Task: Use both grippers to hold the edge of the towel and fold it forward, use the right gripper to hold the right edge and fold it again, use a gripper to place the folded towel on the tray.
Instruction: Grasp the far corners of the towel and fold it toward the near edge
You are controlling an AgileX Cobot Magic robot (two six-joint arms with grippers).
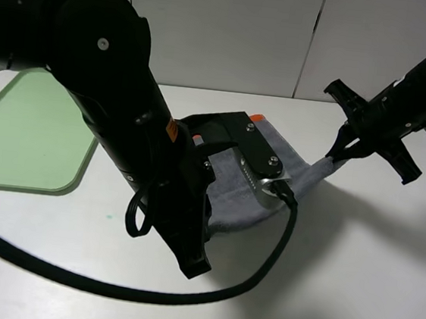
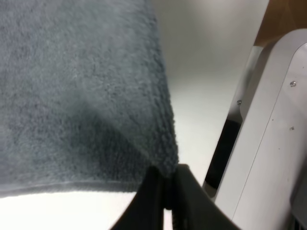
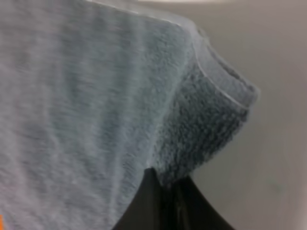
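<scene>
Clamped on the towel [image 1: 306,177] edge by both sets of jaws, left gripper [image 2: 165,189] mid-frame and right gripper [image 3: 165,191] upper right in the high view, cloth stretched between them over the tabletop [image 1: 353,281], tray [image 1: 18,131] far left.

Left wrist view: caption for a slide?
Left gripper shut on a corner of the grey towel, white table behind.
</scene>
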